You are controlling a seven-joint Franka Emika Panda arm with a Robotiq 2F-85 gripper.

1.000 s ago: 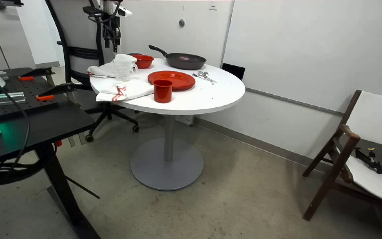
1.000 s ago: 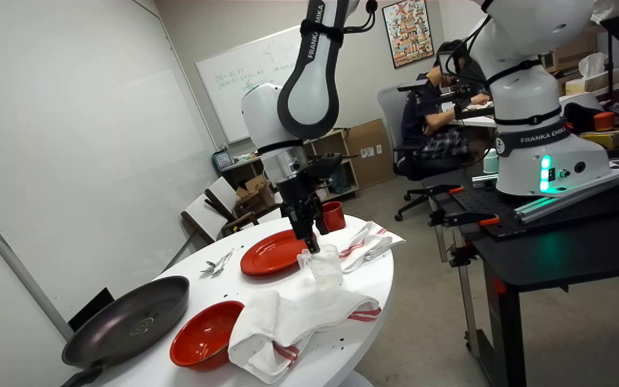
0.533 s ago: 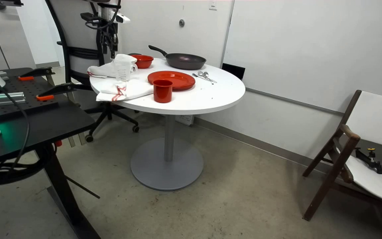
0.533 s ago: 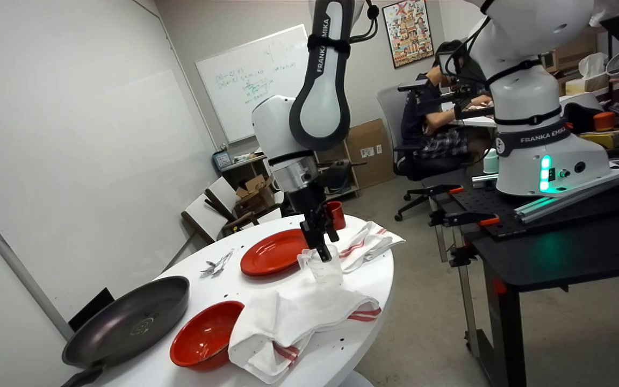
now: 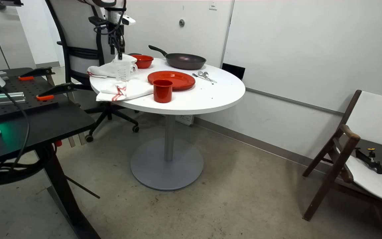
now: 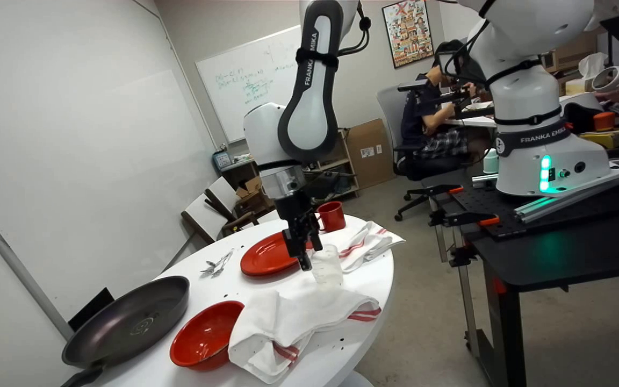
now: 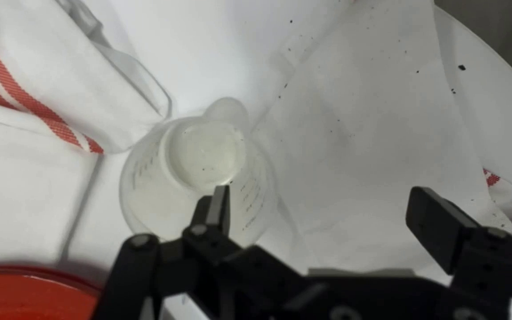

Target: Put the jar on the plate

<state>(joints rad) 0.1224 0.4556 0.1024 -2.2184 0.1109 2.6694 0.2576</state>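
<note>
A lab: robot arm [image 6: 309,121], scribbled whiteboard [image 6: 250,83]

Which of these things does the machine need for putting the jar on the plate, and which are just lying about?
Part of the job:
clear, plastic-looking measuring jug, apparently the jar
round, glossy red plate
black two-fingered gripper, open

Just lying about, it seems:
glossy red cylindrical mug
round red bowl
black round frying pan
silvery metal cutlery
white red-striped cloth towels

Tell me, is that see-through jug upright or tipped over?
Upright: in an exterior view, the jug stands on its base, sides rising steeply.
</note>
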